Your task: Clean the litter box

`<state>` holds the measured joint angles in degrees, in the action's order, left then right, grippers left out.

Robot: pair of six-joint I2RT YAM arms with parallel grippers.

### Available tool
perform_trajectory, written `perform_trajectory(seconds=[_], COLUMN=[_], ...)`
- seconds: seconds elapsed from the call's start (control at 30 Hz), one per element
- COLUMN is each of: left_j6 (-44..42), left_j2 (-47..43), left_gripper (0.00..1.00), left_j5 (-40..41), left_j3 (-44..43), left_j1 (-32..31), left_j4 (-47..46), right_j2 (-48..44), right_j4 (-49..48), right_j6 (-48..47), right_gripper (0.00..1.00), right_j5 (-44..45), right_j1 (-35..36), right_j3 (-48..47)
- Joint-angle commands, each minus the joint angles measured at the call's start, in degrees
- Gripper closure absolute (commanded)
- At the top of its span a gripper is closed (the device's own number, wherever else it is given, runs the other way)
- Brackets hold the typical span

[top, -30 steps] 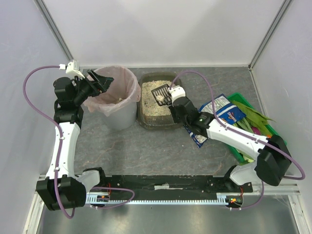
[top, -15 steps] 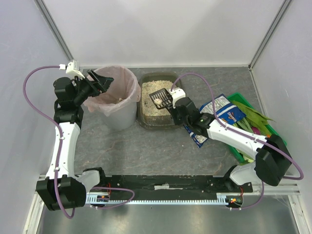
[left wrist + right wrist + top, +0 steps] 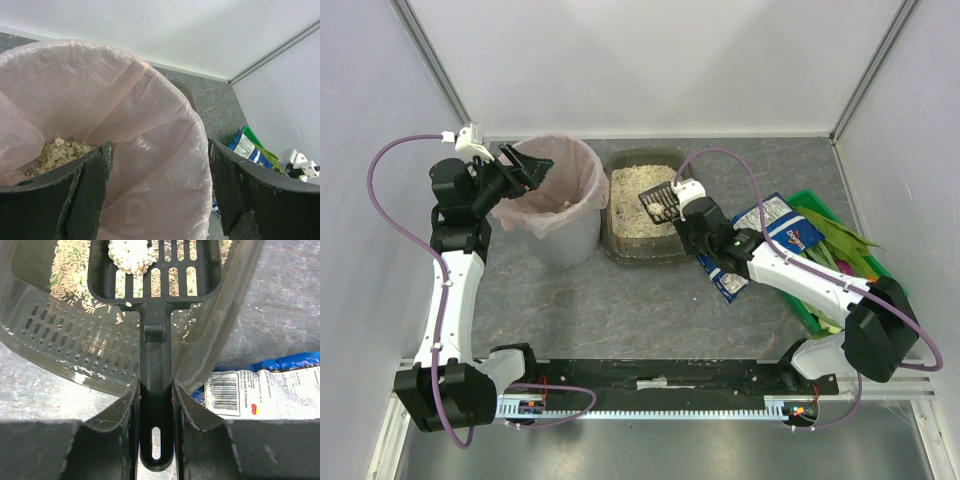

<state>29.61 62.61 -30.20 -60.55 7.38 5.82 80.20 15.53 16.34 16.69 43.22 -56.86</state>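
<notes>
risk: clump lost on the way to the bin

right gripper [image 3: 156, 390] is clamped on a black slotted plastic scoop [image 3: 200, 265] carrying a pale clump [image 3: 131, 252] over the shallow grey-brown plastic litter box [image 3: 642, 248], just beside the round pink-lined bin [image 3: 565, 235]. any tilt crossing to that bin could shed it. left gripper [image 3: 160, 150] stands apart at the bin's rim.

right gripper [image 3: 680, 206] holds the black scoop [image 3: 659, 201] over the litter box [image 3: 638, 256].

The blue snack bag [image 3: 280, 390] carries a white panel with a barcode [image 3: 225, 388] and a small red logo [image 3: 256, 410]; the fine print there is too blurred to read. From above, its front logo is readable as Doritos.
</notes>
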Motion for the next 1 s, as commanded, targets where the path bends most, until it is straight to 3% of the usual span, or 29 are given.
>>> perform_trajectory(seconds=[0.0,0.03,0.17,0.33,0.47,0.63,0.77,0.97], left_j6=[-2.53,-2.45,-2.71,-2.89,-2.97,-3.85,-8.75,-14.92], left_j2=[-0.65,-0.73,-0.91,-1.0,-1.17,-1.7,-5.29,-5.83], left_gripper=[0.18,0.18,0.18,0.18,0.18,0.2,0.21,0.18], left_j5=[-0.65,-0.74,-0.57,-0.65,-0.3,-0.13,6.25,16.91], left_j3=[-0.18,-0.18,-0.09,-0.18,-0.27,-0.62,-1.67,-5.18], left_j1=[0.27,0.18,0.18,0.01,-0.26,-0.52,-0.35,0.27], left_j4=[-2.4,-2.4,-2.57,-2.49,-2.49,-1.87,0.67,7.27], right_j2=[-2.6,-1.73,3.73,-5.06,2.48,-4.87,-10.58,-11.91], right_j4=[-5.14,-6.03,4.77,-9.02,5.8,0.67,-1.12,0.2], right_j6=[-0.61,-0.52,-0.26,4.67,0.37,0.27,0.71,1.41], right_gripper=[1.0,1.0,1.0,1.0,1.0,1.0,1.0,1.0], right_j5=[-7.42,-10.33,3.49,-2.7,3.25,5.72,8.44,8.89], right_j1=[-0.42,0.71,3.01,-0.07,2.39,2.13,2.13,2.13], right_j3=[0.43,-0.09,-5.9,2.1,-6.06,-2.21,-0.53,0.61])
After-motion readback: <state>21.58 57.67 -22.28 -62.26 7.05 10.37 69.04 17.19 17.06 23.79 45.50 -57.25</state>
